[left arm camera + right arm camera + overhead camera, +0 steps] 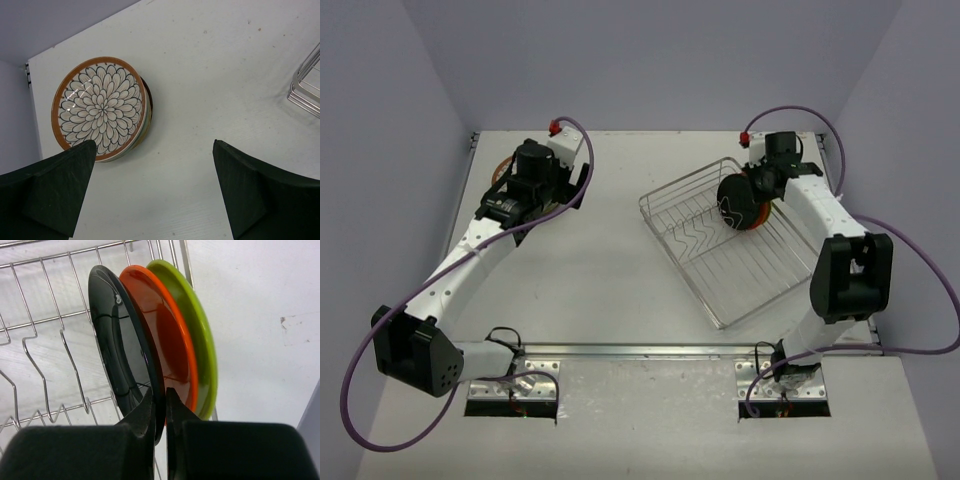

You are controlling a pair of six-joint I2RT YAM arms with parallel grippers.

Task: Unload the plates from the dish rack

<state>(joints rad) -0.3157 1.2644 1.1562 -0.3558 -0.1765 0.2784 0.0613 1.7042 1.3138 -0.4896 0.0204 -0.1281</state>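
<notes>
The silver wire dish rack point(720, 262) sits at the right of the table. Three plates stand on edge in its far corner: a black plate point(117, 345), an orange plate point(167, 335) and a lime green plate point(200, 335). My right gripper point(160, 397) is shut on the black plate's rim; in the top view the gripper point(752, 190) is at the plates point(738, 203). A patterned cream plate point(100, 107) tops a stack at the table's far left. My left gripper point(155, 155) is open and empty above the table beside that stack point(500, 168).
The rack's zigzag wire dividers point(45, 385) stand left of the black plate. A corner of the rack point(307, 85) shows at the right of the left wrist view. Walls close the table at the back and sides.
</notes>
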